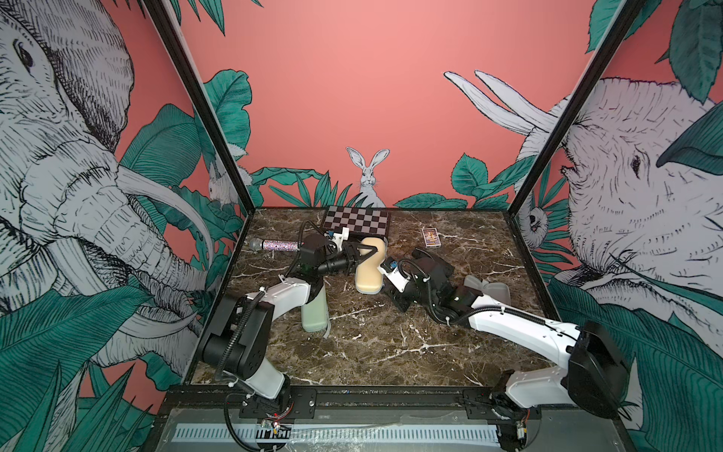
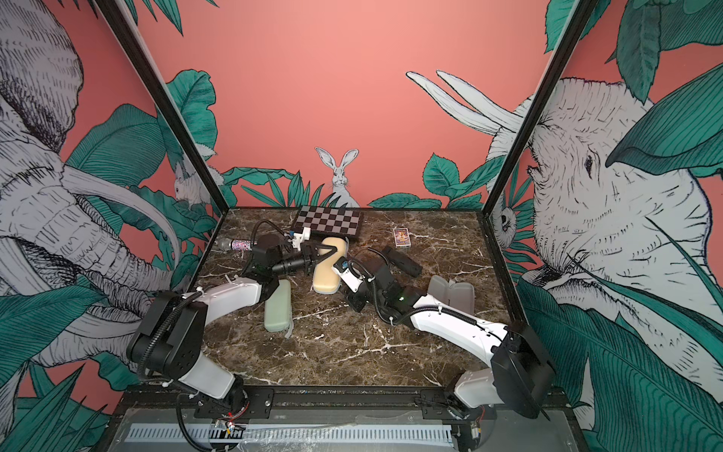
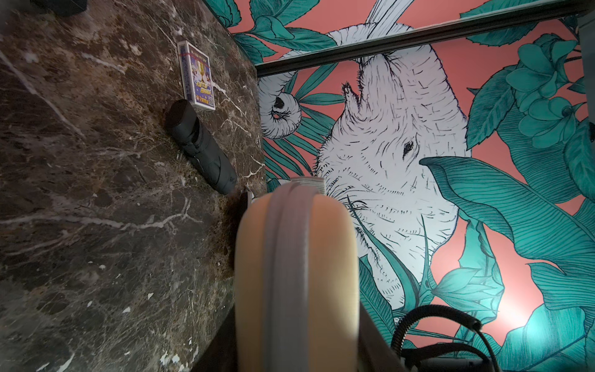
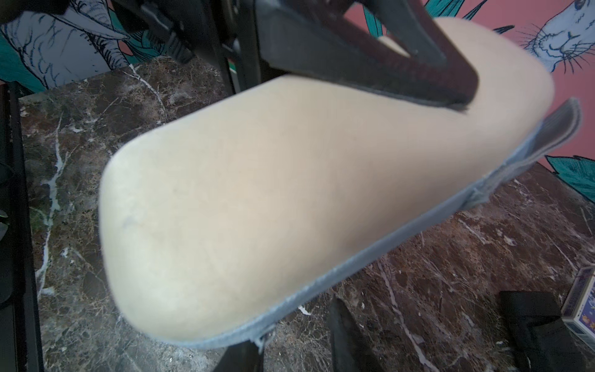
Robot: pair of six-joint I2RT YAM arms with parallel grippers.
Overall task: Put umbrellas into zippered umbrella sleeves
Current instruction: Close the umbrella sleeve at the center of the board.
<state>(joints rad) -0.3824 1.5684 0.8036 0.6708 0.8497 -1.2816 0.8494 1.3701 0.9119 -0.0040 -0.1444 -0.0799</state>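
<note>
A closed cream sleeve (image 1: 368, 274) (image 2: 326, 276) with a grey zipper edge is lifted off the marble. My left gripper (image 1: 364, 253) (image 3: 297, 322) is shut on its far end. Beside the sleeve's right edge, my right gripper (image 4: 296, 322) (image 2: 339, 270) has its jaws apart. The zipper pull (image 4: 264, 338) hangs by one finger, and nothing is pinched. A black umbrella (image 3: 199, 145) (image 2: 401, 260) lies on the table beyond the right arm. Under the left arm lies a closed mint green sleeve (image 1: 315, 313). Another sleeve (image 1: 487, 291) lies open, showing grey lining.
A checkered board box (image 1: 356, 221) sits at the back wall, with a glittery microphone (image 1: 274, 245) at the back left. A small card box (image 1: 431, 237) lies near the black umbrella. Black frame posts and printed walls close in the marble table (image 1: 391, 352).
</note>
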